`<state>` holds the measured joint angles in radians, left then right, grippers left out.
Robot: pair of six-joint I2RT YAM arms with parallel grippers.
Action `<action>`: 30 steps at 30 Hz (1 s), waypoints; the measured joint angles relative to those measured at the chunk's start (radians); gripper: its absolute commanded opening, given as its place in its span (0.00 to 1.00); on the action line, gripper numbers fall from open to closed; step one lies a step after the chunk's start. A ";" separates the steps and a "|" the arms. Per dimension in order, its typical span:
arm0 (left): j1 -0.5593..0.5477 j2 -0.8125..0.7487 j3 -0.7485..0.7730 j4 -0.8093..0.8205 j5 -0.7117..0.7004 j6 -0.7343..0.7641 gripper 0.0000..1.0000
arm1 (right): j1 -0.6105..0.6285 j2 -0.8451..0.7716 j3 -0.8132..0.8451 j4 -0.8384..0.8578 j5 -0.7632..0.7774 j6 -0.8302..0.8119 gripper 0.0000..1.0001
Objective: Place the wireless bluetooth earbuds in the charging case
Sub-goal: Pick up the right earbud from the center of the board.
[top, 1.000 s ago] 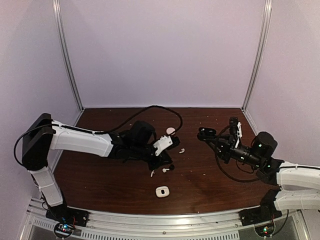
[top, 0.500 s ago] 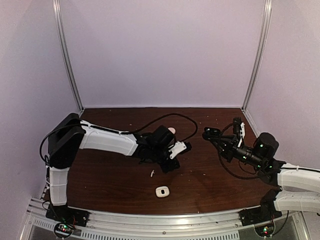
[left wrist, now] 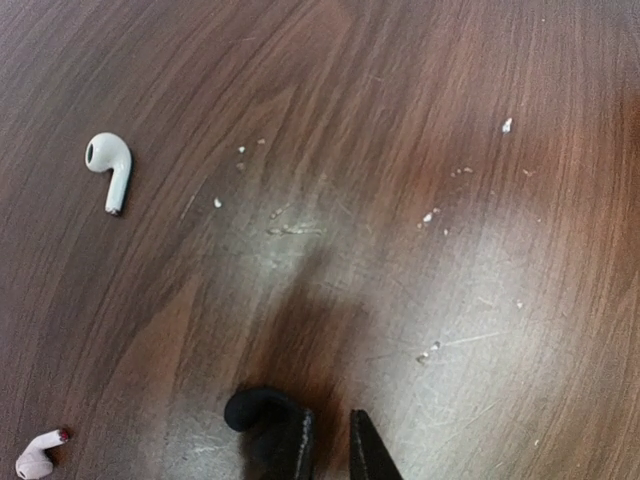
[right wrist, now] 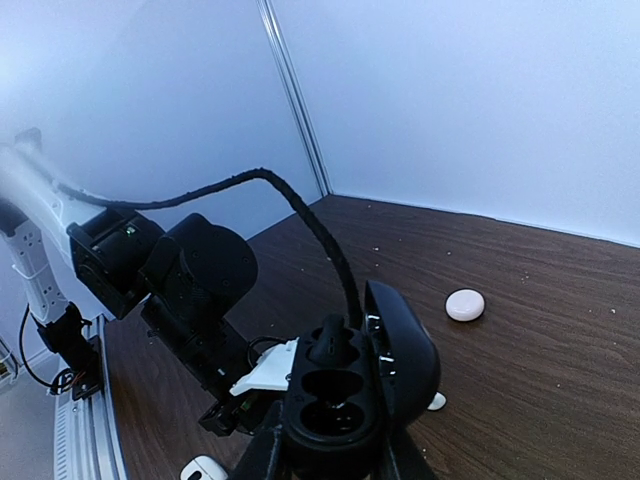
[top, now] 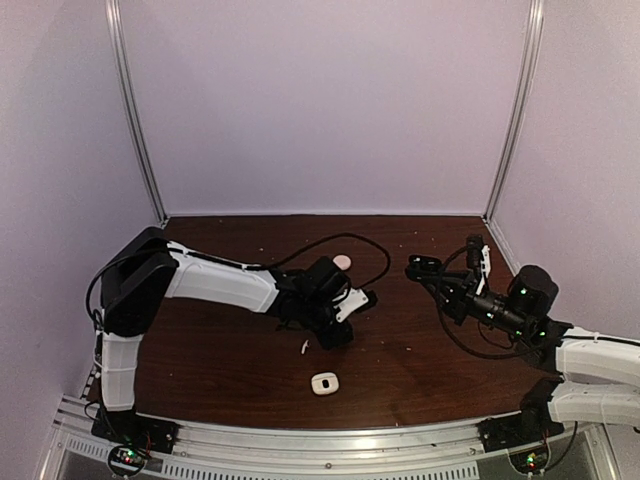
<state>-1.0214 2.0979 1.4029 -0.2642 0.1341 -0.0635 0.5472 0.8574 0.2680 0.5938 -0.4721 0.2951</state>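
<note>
The left arm (top: pixel 220 285) rises from the lower left, bends, and reaches to mid-frame, wrist tipped down over the wooden table (top: pixel 200 360). The left gripper (left wrist: pixel 330 440) has its fingers nearly pressed together. A small black rounded piece (left wrist: pixel 255 408) sits against one fingertip, and I cannot tell whether it is pinched. A white stemmed earbud (left wrist: pixel 108 168) lies at upper left and a second whitish earbud (left wrist: pixel 38 458) at lower left.

The right arm (top: pixel 590 355) stretches from the lower right toward centre. The right gripper (right wrist: pixel 330 450) pinches an open black charging case (right wrist: pixel 330 400), one well holding a black earbud. A white charging case (top: pixel 323 383) rests low at centre.
</note>
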 measured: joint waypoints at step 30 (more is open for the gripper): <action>0.056 0.001 0.017 -0.034 -0.067 -0.036 0.07 | 0.000 -0.001 0.000 -0.008 -0.001 -0.003 0.00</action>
<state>-0.9657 2.0987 1.4200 -0.2985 0.0669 -0.0998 0.5468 0.8566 0.2680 0.5861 -0.4728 0.2924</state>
